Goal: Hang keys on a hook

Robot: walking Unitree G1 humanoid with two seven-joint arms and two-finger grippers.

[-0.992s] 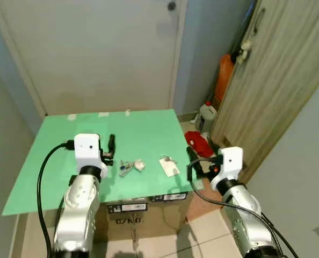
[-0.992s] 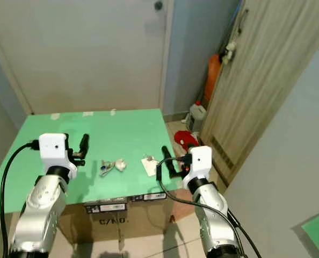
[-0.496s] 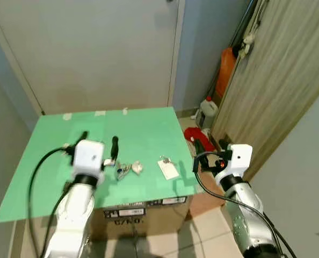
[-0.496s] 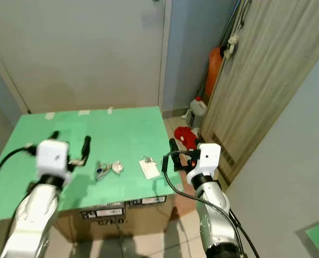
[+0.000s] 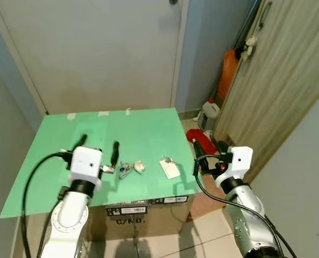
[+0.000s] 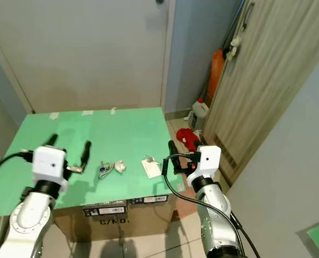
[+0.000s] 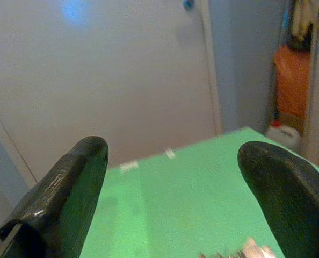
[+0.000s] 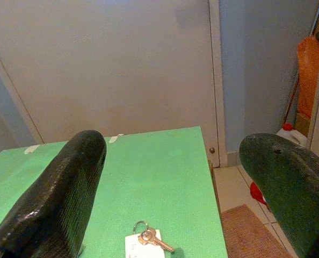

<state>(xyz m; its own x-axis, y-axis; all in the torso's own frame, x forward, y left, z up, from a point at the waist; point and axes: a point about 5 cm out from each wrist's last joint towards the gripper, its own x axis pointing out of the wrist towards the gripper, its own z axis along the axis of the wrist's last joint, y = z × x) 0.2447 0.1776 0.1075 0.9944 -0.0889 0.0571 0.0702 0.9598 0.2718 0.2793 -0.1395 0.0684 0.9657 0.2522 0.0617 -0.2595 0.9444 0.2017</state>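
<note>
The keys (image 5: 168,160) lie on a white tag at lower centre of the left eye frame, near the front right edge of the green tabletop (image 5: 143,129); a second small bunch (image 5: 128,168) lies just left of them. Nothing is lifted and no hook is visible, so the task looks barely begun. The right gripper (image 8: 165,199) and left gripper (image 7: 170,183) both hover with fingers spread wide and empty

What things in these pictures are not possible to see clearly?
- Hook: none can be made out in any view.
- Bunch of keys: too small in the eye views to count; cut by the frame edge in the left wrist view.
- Writing on the white tag: too small, cut by the frame edge.
</note>
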